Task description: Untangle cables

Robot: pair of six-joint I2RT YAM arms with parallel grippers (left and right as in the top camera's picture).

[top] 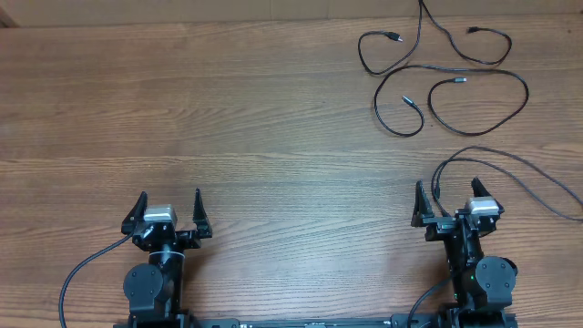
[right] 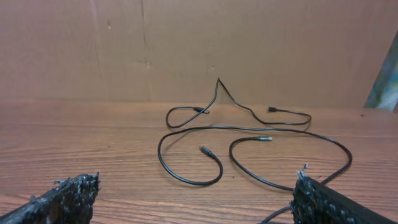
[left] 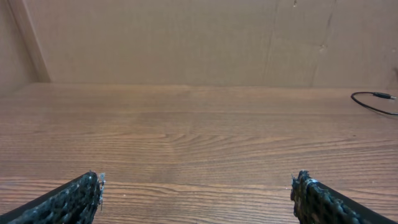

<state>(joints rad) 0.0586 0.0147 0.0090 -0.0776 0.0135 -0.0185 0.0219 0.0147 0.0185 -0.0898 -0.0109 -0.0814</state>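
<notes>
The cables [top: 460, 80] lie as a loose tangle of thin black cords with small plugs at the far right of the wooden table. They cross each other in several loops. My right gripper [top: 447, 196] is open near the front edge, well short of them, and its wrist view shows the cables [right: 265, 138] spread out ahead of the open gripper [right: 196, 186], with nothing between the fingers. At the front left stands my left gripper [top: 169, 202], open and empty [left: 196, 186]. Its view catches only one cable end [left: 373, 96] at the far right.
Black wires [top: 519, 169] curve from the right arm toward the table's right edge, passing between that arm and the tangle. A brown cardboard wall [right: 199, 50] closes off the back of the table. Bare wood [top: 182, 100] fills the left and middle.
</notes>
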